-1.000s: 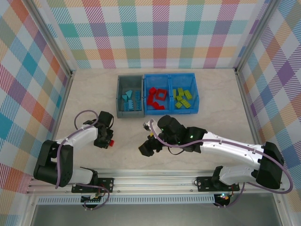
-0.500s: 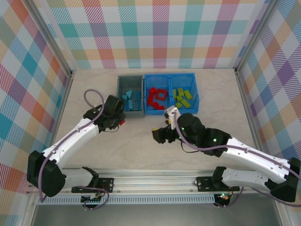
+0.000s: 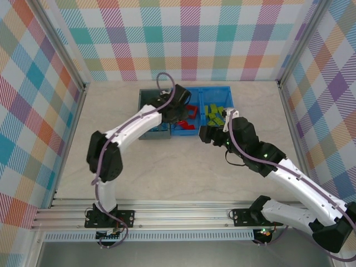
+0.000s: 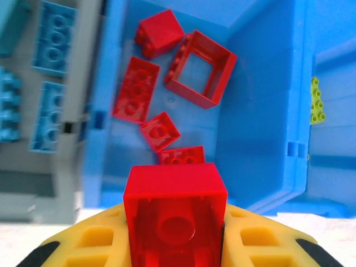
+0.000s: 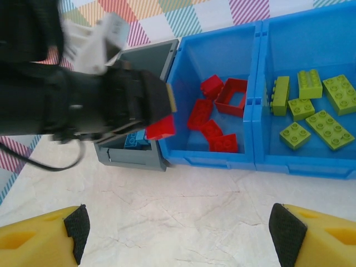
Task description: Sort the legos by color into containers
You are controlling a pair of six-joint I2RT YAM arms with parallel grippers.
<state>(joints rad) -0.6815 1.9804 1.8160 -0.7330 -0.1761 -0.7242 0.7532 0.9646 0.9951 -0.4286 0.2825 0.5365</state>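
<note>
Red brick (image 4: 175,206) is gripped in the jaws of the left gripper (image 4: 175,246) above the near edge of the blue bin's (image 5: 256,161) left compartment, its hollow underside seen from the left wrist. Light blue bricks (image 4: 53,36) are held in the grey bin (image 3: 142,111), red bricks (image 4: 136,89) and a hollow frame (image 4: 199,69) in that compartment, and lime green bricks (image 5: 325,128) in the right one. The right gripper's (image 5: 181,228) jaws are spread empty over the tabletop (image 5: 183,194).

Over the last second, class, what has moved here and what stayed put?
The left pincer, shut on a red brick, swung from the table's near left to the red compartment of the blue bin. The right pincer, open, moved away from the arms' bases towards that bin's front. The grey bin, the blue bin and their sorted bricks stayed put.
</note>
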